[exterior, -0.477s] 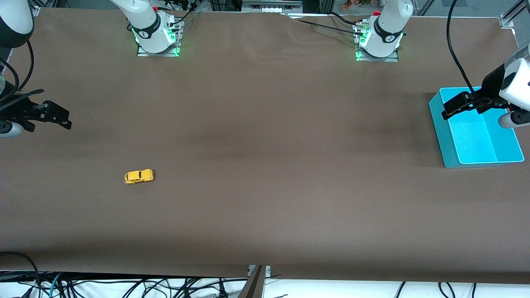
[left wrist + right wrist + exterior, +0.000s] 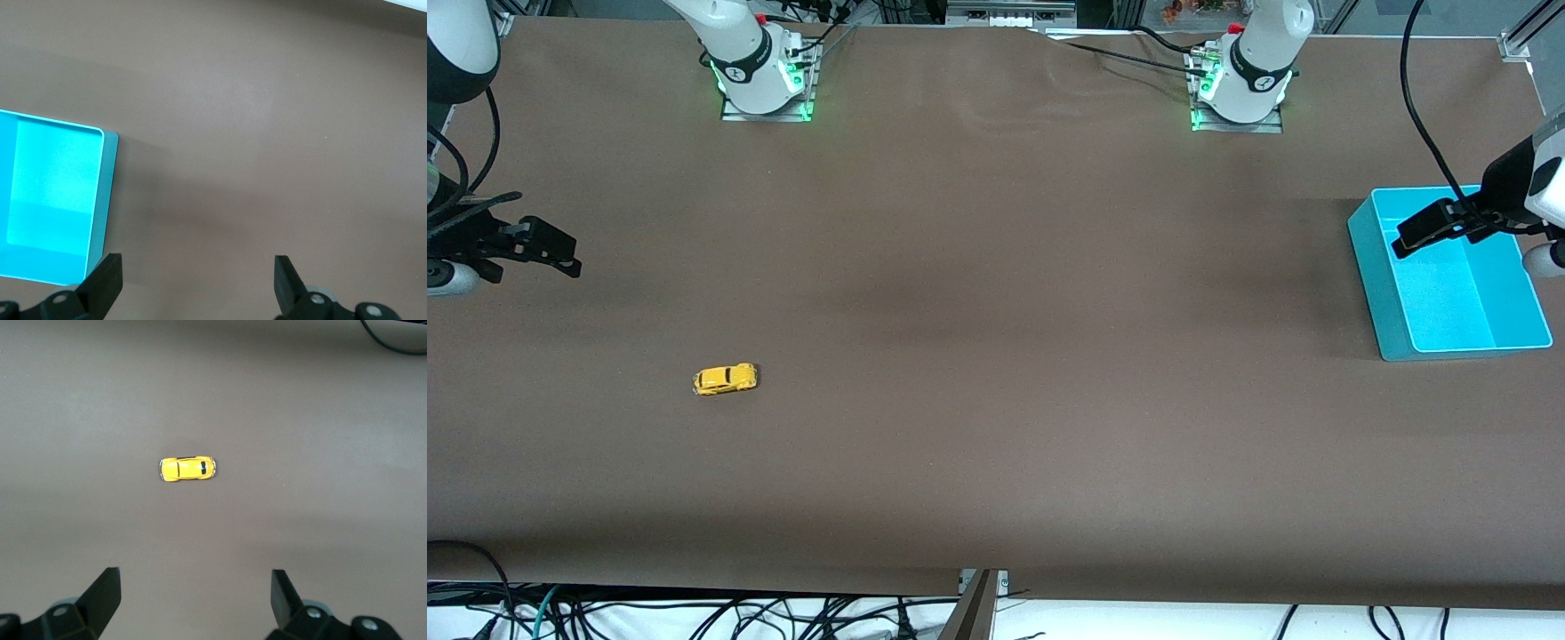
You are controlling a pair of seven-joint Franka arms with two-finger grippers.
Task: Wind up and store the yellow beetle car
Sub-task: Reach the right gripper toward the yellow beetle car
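Observation:
The yellow beetle car (image 2: 725, 379) stands on its wheels on the brown table, toward the right arm's end. In the right wrist view the car (image 2: 187, 468) lies well ahead of the fingertips and apart from them. My right gripper (image 2: 560, 252) hangs open and empty above the table edge at that end; its jaws (image 2: 193, 577) stand wide. My left gripper (image 2: 1409, 238) hovers open and empty over the blue bin (image 2: 1375, 276). In the left wrist view its fingers (image 2: 197, 261) frame bare table beside the bin's wall (image 2: 110, 200).
The open-topped blue bin at the left arm's end shows nothing inside. Both arm bases (image 2: 765, 84) (image 2: 1238, 93) stand along the table edge farthest from the front camera. Loose cables (image 2: 720, 613) hang below the nearest edge. A brown cloth covers the table.
My left gripper has drawn back a little over the bin toward the left arm's end of the table. The right arm and the car have not moved.

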